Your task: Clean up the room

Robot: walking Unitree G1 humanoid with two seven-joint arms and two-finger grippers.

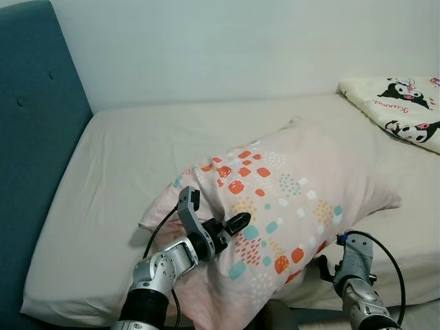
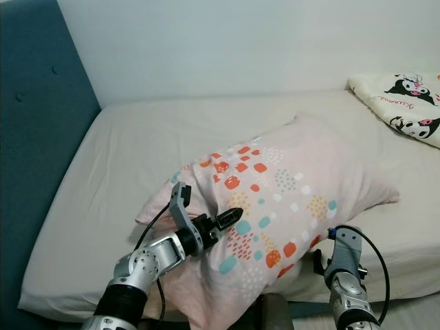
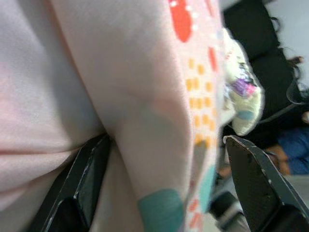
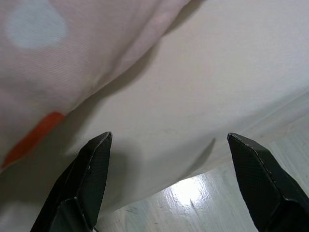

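Bed (image 1: 103,206): beige sheet stretched over the mattress, against a pale wall (image 1: 206,48), with a teal padded headboard (image 1: 34,137) on the robot's left.
Pillow (image 1: 289,199): pink, printed with orange, teal and yellow spots, lying at an angle on the bed, its near corner reaching the mattress edge.
Blanket (image 1: 402,106): cream with black cartoon figures, at the far right corner of the bed, apart from the pillow.
Left gripper (image 1: 230,227): fingers (image 3: 87,179) spread wide with a fold of the pillow between them; not closed on it.
Right gripper (image 4: 169,183): beside the pillow's near right edge, fingers wide apart, holding nothing, the sheet just ahead.
Floor (image 4: 231,198): pale and glossy below the mattress edge.
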